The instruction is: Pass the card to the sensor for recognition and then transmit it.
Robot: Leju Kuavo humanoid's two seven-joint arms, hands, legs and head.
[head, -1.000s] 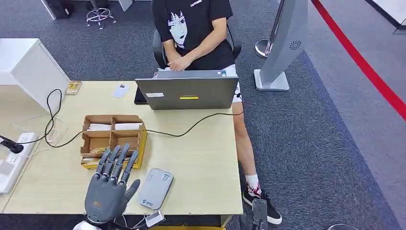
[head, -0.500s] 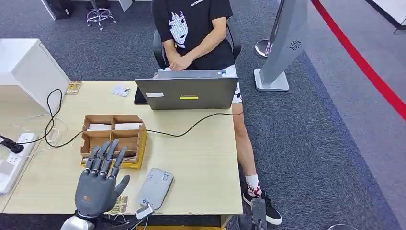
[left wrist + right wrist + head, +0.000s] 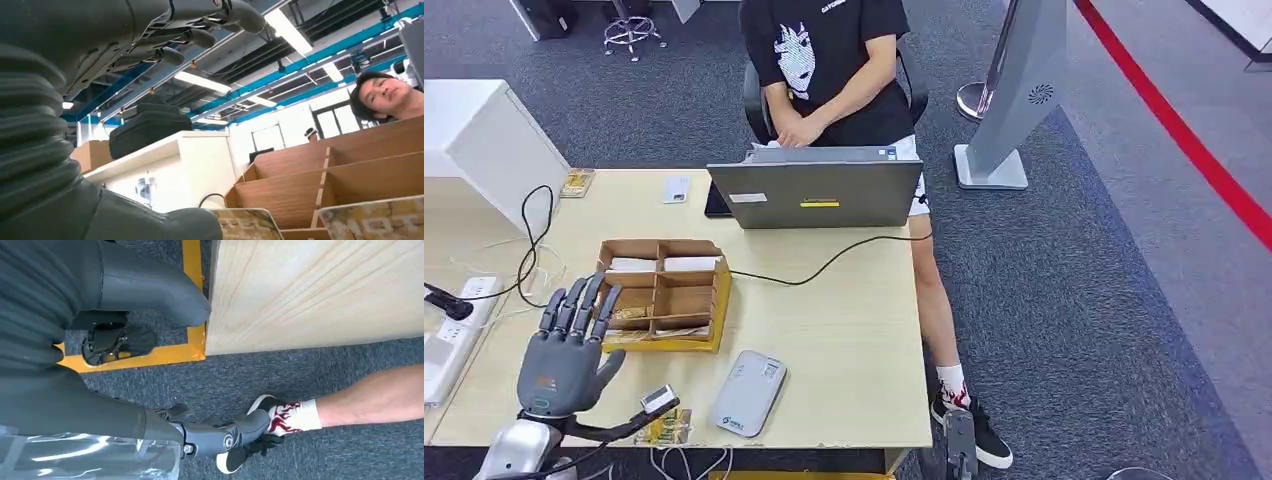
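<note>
Card [image 3: 667, 428] flat at near table edge, just left of grey sensor [image 3: 748, 392]. Left hand [image 3: 564, 350] above table further left, fingers spread, holding nothing. Right hand [image 3: 150, 365] hangs beside table's right edge, empty; finger spread unclear. Farther: cardboard organizer [image 3: 662, 293], laptop [image 3: 815, 194], seated person [image 3: 834, 70].

The left hand [image 3: 564, 352] has moved left across the table [image 3: 844, 330], from just beside the sensor [image 3: 747, 393] to the box's [image 3: 662, 293] left front corner, fingers spread throughout. It now clears the card [image 3: 665, 428] at the table's front edge, which it hid 1 s ago. The small white paper [image 3: 676, 189] by the laptop [image 3: 815, 194] has shifted slightly.
</note>
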